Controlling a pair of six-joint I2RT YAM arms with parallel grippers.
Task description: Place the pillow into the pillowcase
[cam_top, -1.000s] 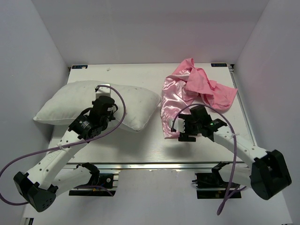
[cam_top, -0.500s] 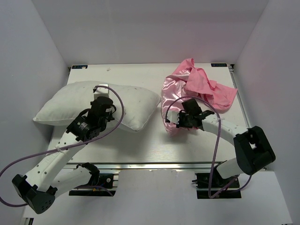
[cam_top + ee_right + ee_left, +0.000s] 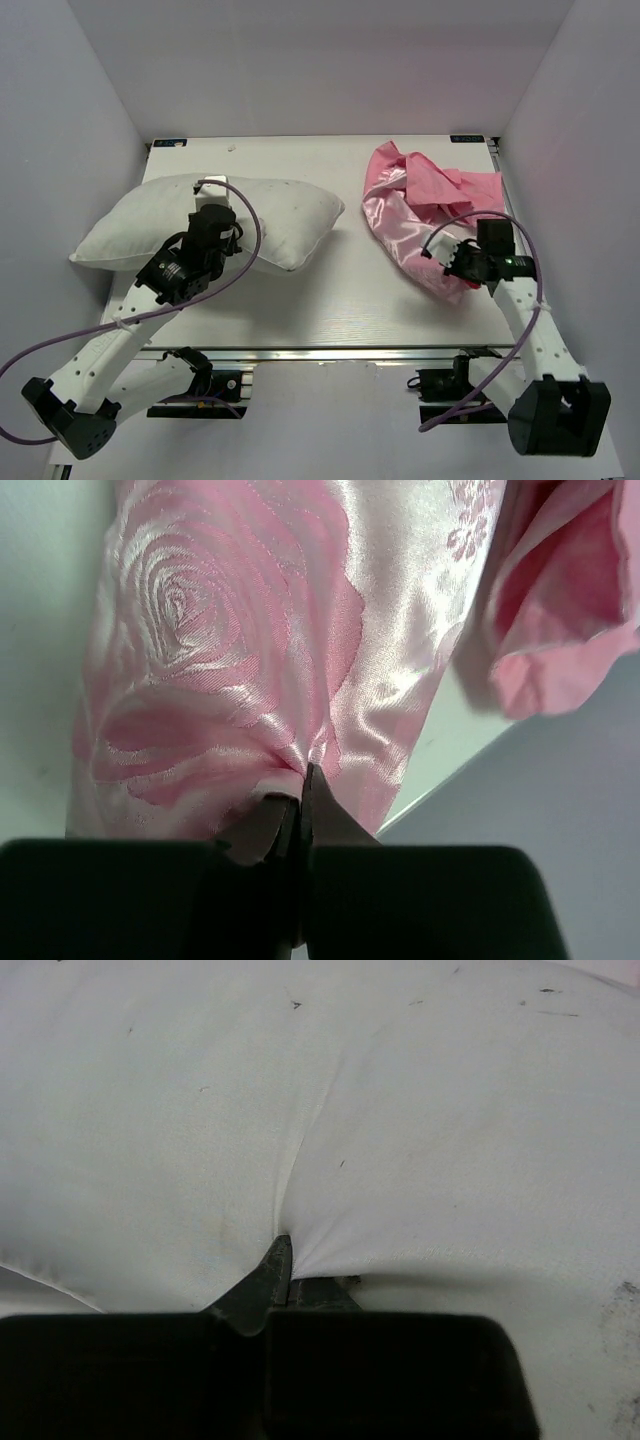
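Note:
The plump white pillow (image 3: 285, 215) lies on the left half of the table, and it fills the left wrist view (image 3: 400, 1110). My left gripper (image 3: 213, 197) (image 3: 287, 1260) is shut on a pinch of its fabric at the near edge. The shiny pink pillowcase (image 3: 415, 205) lies crumpled on the right half, its rose pattern showing in the right wrist view (image 3: 220, 630). My right gripper (image 3: 455, 270) (image 3: 303, 785) is shut on a fold of that pillowcase at its near end.
The white table (image 3: 340, 300) ends close to the right of the pillowcase, where the grey side wall (image 3: 560, 780) stands. A purple cable (image 3: 250, 235) loops over the left arm and another (image 3: 455, 222) over the right.
My right gripper closed on the near end of the pillowcase and pulled it right, dragging the shiny part toward the table's right edge. The left arm and pillow barely moved.

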